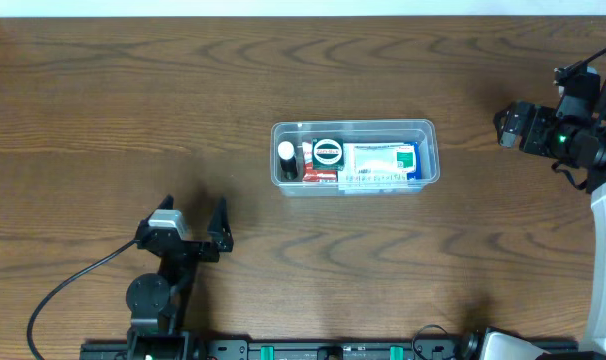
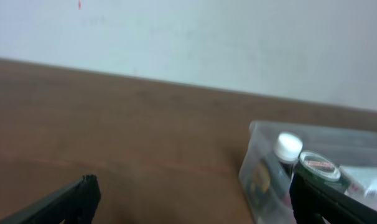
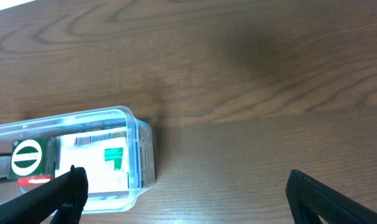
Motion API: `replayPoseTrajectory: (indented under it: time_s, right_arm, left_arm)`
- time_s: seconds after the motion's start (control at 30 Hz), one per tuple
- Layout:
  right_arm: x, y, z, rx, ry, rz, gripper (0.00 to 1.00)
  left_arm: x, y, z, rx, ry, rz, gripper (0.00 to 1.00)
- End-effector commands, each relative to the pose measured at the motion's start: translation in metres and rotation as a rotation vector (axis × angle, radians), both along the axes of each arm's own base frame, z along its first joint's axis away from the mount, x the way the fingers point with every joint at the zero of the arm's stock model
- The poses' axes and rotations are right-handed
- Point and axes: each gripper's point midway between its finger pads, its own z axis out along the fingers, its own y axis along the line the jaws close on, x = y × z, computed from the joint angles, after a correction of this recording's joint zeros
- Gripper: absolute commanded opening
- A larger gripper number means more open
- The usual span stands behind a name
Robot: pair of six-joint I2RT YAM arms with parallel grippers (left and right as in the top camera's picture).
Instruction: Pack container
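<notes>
With the container (image 1: pixel 353 123) mid-table and seemingly full, we would park the left gripper (image 1: pixel 195 212) and right gripper (image 3: pixel 185 183), both spread open and empty, without nudging it.

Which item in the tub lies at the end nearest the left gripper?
The white-capped bottle, at the container's end towards the left gripper; the round tin and white-green carton sit farther along.
</notes>
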Motion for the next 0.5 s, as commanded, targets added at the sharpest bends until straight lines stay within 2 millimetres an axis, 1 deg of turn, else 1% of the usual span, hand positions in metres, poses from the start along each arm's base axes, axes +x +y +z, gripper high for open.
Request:
replayPoseTrajectory:
  time_s: [0.0,0.27,0.47]
  right_arm:
    - [0.001,-0.003,0.005,-0.001,-0.011,-0.011,0.99]
    - [0.001,-0.003,0.005,-0.001,-0.011,-0.011,0.99]
    - [0.001,-0.003,0.005,-0.001,-0.011,-0.011,0.99]
  left_arm:
    - [-0.004,0.003,-0.004,0.022,0.005,0.006,0.98]
    - [-0.006,0.013,-0.012,0.029,0.038,0.047,0.98]
    - [-0.006,0.015,-0.013,0.097,0.032,0.045,0.98]
